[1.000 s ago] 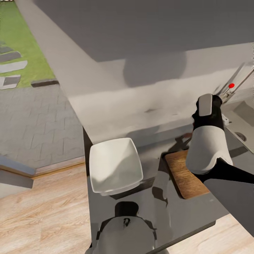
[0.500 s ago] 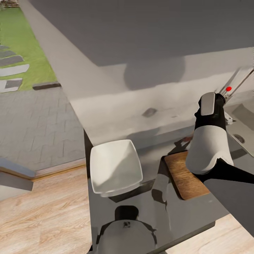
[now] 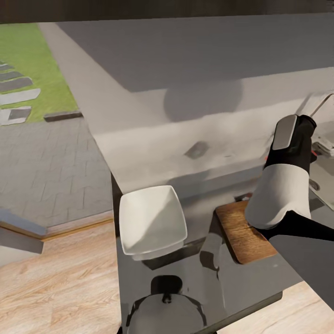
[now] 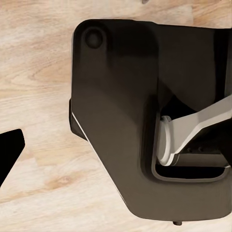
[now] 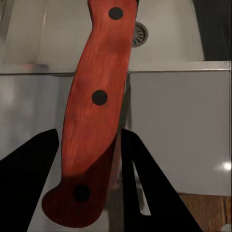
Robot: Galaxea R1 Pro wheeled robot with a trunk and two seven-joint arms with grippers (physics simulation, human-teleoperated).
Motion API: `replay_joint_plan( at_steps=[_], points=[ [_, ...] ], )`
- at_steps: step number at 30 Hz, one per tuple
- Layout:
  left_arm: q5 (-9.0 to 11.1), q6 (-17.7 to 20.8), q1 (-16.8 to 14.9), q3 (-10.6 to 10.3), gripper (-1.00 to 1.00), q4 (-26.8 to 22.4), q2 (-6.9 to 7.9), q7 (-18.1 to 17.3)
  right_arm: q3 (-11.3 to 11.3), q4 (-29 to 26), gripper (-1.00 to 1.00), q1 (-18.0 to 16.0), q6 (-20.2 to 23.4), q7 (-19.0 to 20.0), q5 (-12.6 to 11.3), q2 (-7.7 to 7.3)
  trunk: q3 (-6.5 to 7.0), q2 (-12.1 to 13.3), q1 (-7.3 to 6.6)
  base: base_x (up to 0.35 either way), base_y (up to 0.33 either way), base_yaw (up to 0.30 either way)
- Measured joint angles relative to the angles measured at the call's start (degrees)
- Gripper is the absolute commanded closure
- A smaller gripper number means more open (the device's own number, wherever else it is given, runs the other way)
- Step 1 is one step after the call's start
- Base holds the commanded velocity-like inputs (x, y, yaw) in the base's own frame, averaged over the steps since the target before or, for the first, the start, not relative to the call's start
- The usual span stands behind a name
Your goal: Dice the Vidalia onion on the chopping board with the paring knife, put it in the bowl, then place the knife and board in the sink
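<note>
My right gripper (image 5: 89, 137) is shut on the paring knife (image 5: 94, 96), whose orange-red handle stands between the two dark fingers. Beyond the handle lies the grey steel sink (image 5: 169, 34) with its round drain (image 5: 139, 34). In the head view my right arm (image 3: 280, 190) reaches over the far end of the brown chopping board (image 3: 239, 232) toward the sink (image 3: 322, 185) at the right edge. The white bowl (image 3: 152, 220) sits on the glossy grey countertop (image 3: 204, 273), left of the board. My left gripper (image 4: 89, 140) hangs low, one finger (image 4: 10, 150) far out to the side.
The chrome tap (image 3: 320, 104) rises behind my right wrist. A pale wall runs behind the counter. Left of the counter are wood floor (image 3: 55, 278) and a window onto paving and grass. In the left wrist view, the robot's dark base (image 4: 121, 121) stands on the floor.
My right arm has lifted and swung right, from the board's far end toward the sink, carrying the knife. The head camera has tilted slightly. Bowl and board stay put.
</note>
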Motion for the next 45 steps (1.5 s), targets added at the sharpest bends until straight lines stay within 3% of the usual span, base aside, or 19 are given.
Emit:
replay_joint_plan(
  at_steps=[7,13,23,24,29,32,34,38,45],
  points=[
    [0.0,-0.03,0.0,0.0,-1.0,-0.14,0.0,0.0,0.18,-0.43,1.0,0.0,0.35,-0.04,1.91,0.07,0.05,0.01,0.02,-0.175,0.0,0.0],
    [0.0,-0.13,0.0,0.0,-1.0,-0.08,0.0,-0.06,0.39,-0.11,1.0,0.09,0.2,-0.16,7.74,0.62,0.05,0.01,0.03,-0.295,0.0,0.0],
    [0.0,-0.18,0.0,0.02,-1.0,-0.13,0.0,-0.02,0.35,0.11,1.0,0.47,0.09,1.05,8.9,1.11,0.05,0.01,0.03,-0.31,0.0,0.0],
    [0.0,-0.17,0.0,0.04,-1.0,-0.1,0.01,-0.01,0.35,0.11,1.0,0.88,0.11,1.89,9.09,1.04,0.05,0.01,0.03,-0.323,0.0,0.0],
    [0.0,-0.18,0.0,0.02,-1.0,-0.11,0.0,0.01,0.33,-0.5,1.0,2.28,0.2,7.18,15.39,0.85,0.05,0.01,0.03,-0.321,0.0,0.0],
    [0.04,-0.18,0.0,0.06,-1.0,-0.02,0.0,0.06,0.28,-1.81,1.0,2.38,0.3,11.84,17.15,0.82,0.05,0.0,0.02,-0.22,0.0,0.0],
    [0.06,-0.18,0.0,0.07,-1.0,0.02,0.0,0.07,0.21,-4.26,1.0,2.63,0.38,14.61,17.65,0.76,0.05,0.0,0.01,-0.097,0.0,0.0],
    [0.14,-0.17,0.0,0.08,-1.0,-0.03,0.0,0.08,0.09,-14.07,1.0,9.58,0.43,22.12,18.03,0.61,0.04,0.0,-0.01,-0.023,0.0,0.0],
    [0.2,-0.18,0.0,0.08,-1.0,0.0,0.0,0.09,0.12,-19.33,1.0,15.03,0.33,30.84,17.83,0.6,0.05,0.0,0.0,-0.003,0.0,0.0]
  ],
)
